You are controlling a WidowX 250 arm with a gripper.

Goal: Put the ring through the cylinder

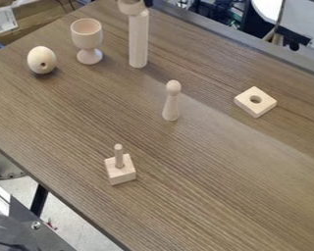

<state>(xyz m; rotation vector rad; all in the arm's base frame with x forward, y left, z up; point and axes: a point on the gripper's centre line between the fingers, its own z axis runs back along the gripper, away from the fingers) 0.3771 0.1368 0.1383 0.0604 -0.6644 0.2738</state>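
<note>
The ring is a pale round wooden piece held in the gripper, at the top of the tall cylinder at the back. An upright wooden cylinder, a thin peg (118, 154), stands on a small square wooden base (121, 175) left of centre, towards the table's lower left edge. The peg is bare, and a square block with a hole lies well apart from it, up and to the right.
Between them stands a wooden pin-shaped figure (171, 104). Farther back are the tall wooden cylinder, a wooden goblet (87, 37) and an egg-shaped piece (41, 61) with a hole. The brown table's (205, 196) near edge runs diagonally at lower left.
</note>
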